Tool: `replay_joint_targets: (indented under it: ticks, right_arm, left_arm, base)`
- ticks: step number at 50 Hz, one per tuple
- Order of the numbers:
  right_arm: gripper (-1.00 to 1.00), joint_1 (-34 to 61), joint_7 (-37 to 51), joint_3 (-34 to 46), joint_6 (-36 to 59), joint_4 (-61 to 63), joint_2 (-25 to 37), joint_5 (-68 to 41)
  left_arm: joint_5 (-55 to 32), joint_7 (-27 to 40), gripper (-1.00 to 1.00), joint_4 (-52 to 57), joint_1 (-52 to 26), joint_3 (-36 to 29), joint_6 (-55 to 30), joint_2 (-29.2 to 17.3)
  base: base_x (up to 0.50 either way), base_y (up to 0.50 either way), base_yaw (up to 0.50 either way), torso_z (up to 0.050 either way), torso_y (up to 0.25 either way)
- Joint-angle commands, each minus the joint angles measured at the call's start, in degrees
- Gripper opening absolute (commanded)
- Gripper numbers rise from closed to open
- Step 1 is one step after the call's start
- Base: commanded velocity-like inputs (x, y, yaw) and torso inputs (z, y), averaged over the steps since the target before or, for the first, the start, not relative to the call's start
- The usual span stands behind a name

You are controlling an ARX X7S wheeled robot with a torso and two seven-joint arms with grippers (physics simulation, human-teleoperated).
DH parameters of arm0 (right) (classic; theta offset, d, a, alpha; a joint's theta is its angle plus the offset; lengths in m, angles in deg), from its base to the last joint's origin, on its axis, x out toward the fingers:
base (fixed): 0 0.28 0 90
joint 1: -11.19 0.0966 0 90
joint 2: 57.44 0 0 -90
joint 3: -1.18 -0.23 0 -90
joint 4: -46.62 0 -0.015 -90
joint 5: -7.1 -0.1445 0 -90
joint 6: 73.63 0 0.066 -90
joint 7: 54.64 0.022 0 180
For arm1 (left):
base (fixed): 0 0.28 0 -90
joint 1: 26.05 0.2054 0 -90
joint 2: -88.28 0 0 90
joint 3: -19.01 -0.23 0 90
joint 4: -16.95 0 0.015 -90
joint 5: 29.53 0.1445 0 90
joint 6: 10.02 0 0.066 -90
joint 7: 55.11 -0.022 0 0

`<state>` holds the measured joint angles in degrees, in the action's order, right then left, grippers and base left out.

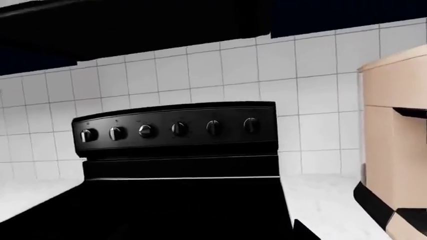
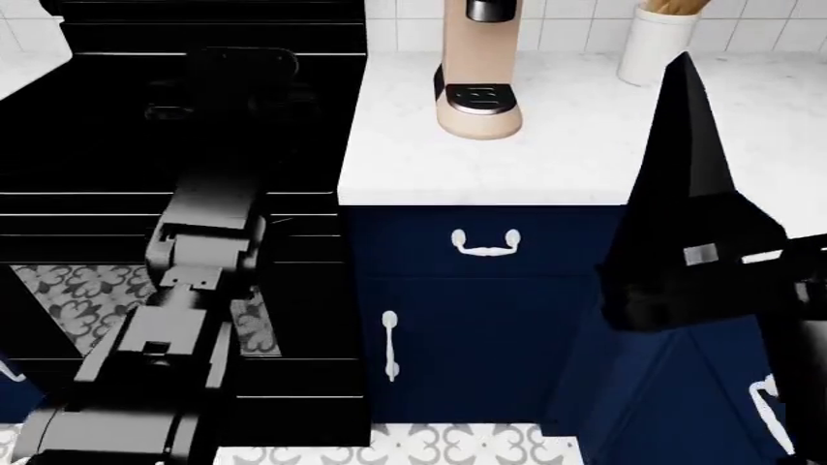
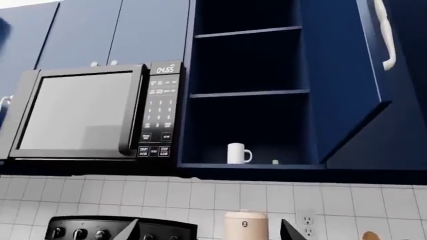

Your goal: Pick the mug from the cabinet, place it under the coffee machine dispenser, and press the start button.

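So the mug is plain white, standing upright on the bottom shelf of the open blue cabinet, handle off to one side. The dispenser, a short black nozzle, sticks out of the beige coffee machine above its black drip tray, nothing under it

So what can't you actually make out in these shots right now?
- Left hand: dark against the black stove in the head view, so open or shut is unknown.
- Right hand: the right wrist view's edge cuts off all but two dark tips, apparently spread.
- Coffee machine: the head view's top edge crops its head; the start button is unseen.
- Small object beside the mug: too small to identify in the right wrist view.
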<state>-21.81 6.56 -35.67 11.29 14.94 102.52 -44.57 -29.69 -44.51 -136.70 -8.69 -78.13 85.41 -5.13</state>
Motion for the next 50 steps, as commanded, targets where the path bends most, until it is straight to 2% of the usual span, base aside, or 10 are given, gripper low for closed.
replay_joint_targets:
  ticks: [1,4,7,8,19,39,50]
  right_arm:
    - [1.0,44.5,9.4,42.9,-13.8,1.7,16.1,-6.6]
    - [1.0,59.4,9.7,54.5,-13.5,1.7,15.9,-8.7]
    - [1.0,77.1,11.0,71.1,-15.1,1.7,14.6,-9.8]
    - [1.0,77.9,10.9,71.5,-15.1,1.7,14.5,-10.2]
    - [1.0,77.9,9.2,68.2,-12.6,1.7,15.9,-12.7]
    - [1.0,77.9,11.6,65.2,-7.3,1.7,11.9,-14.6]
    - [1.0,77.9,11.6,58.4,-1.9,1.7,10.5,-18.1]
  left_arm:
    - [-0.2,-0.3,1.0,-11.3,-8.4,-1.4,-3.9,-0.5]
    - [-0.7,-2.7,1.0,-11.3,-8.5,-0.3,-5.5,-0.6]
    - [-1.2,-5.9,1.0,-11.3,-8.5,0.9,-5.8,-0.6]
    - [-1.3,-6.2,1.0,-11.3,-8.6,1.5,-6.4,-0.6]
    - [-0.2,-6.7,1.0,-11.3,-8.6,3.3,-7.5,-0.5]
    - [0.2,-6.7,1.0,-11.3,-8.6,2.7,-7.2,-0.5]
    - [0.1,-7.1,1.0,-11.3,-8.5,2.7,-7.1,-0.5]
  base:
    - [0.0,0.0,0.0,0.05,0.0]
    - [0.0,0.0,0.0,0.05,0.0]
    - [0.16,0.11,0.0,0.0,0.0]
    - [0.41,0.32,0.0,0.0,0.0]
    - [0.41,0.33,0.0,0.0,0.0]
    - [0.42,0.33,0.0,0.0,0.0]
    - [0.49,0.11,0.0,0.0,0.0]
